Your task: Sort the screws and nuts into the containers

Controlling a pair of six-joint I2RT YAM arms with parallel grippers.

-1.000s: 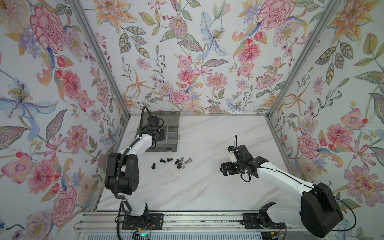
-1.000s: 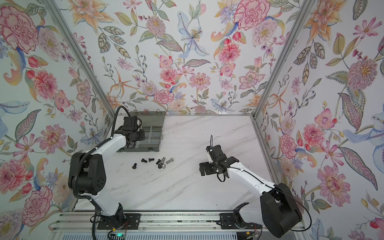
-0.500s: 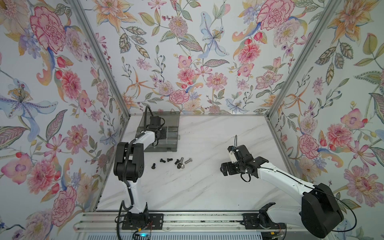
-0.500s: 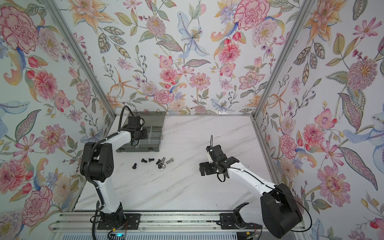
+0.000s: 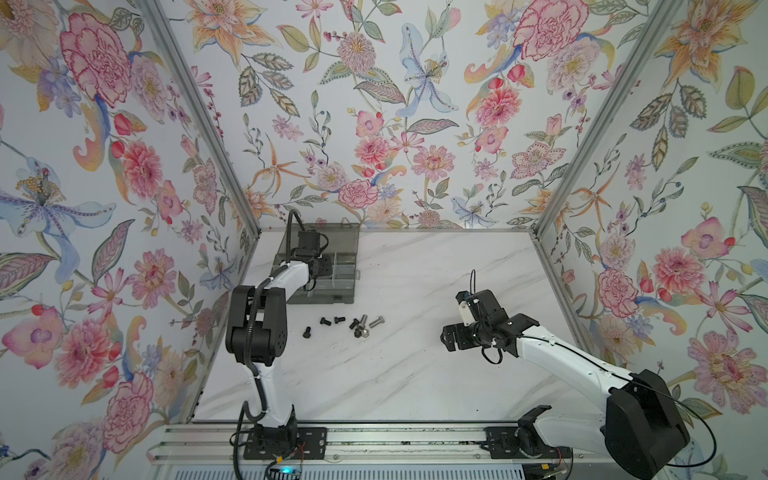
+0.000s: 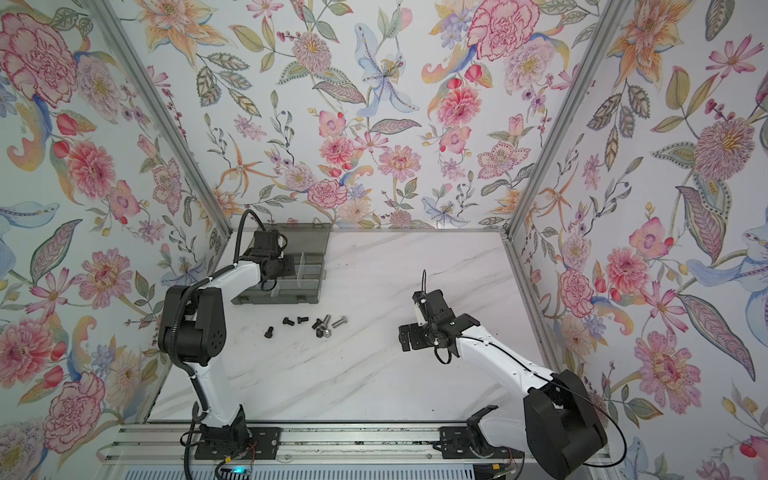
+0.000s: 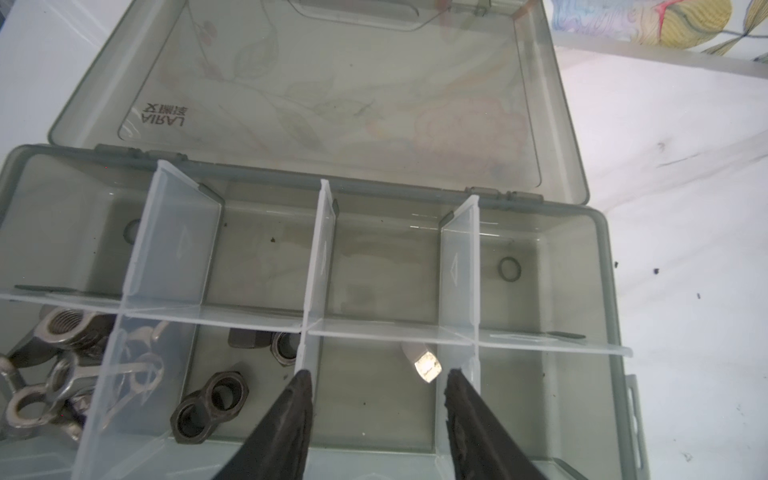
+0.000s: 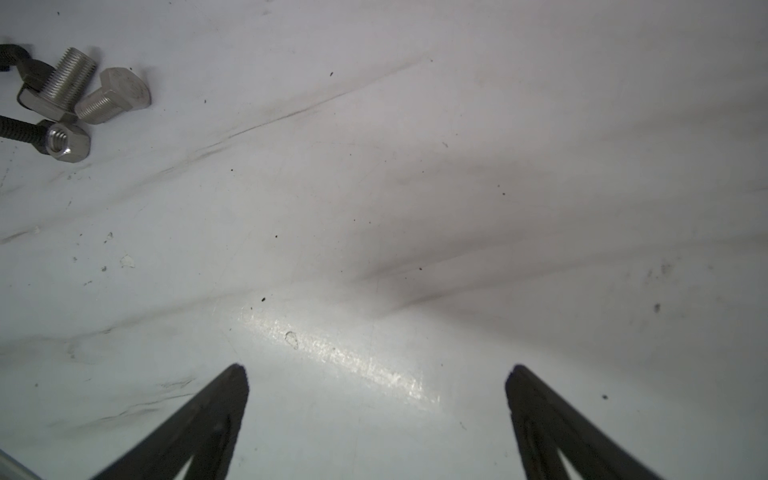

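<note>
Both top views: an organiser box (image 5: pixel 345 293), lid (image 5: pixel 336 235) open, stood at the far left of the marble table (image 5: pixel 415 374). The left gripper (image 5: pixel 319 272) hung over its cells, its jaws not readable from here. Just in front of the box, loose screws (image 5: pixel 358 325), black and silver, lay in a short row on the table. The right gripper (image 6: pixel 409 338) hovered over bare table, well apart from them. Left wrist view: the left gripper's jaws stood apart and empty over one cell, where one silver nut (image 7: pixel 424 366) lay beside a divider (image 7: pixel 457 282). Black nuts (image 7: pixel 212 405) filled the neighbouring cell, wing nuts (image 7: pixel 37 386) the one beyond. Right wrist view: the right gripper's jaws were spread wide, holding nothing. Two silver screws (image 8: pixel 104 97) and a silver nut (image 8: pixel 66 143) lay on the table well ahead of the tips.
</note>
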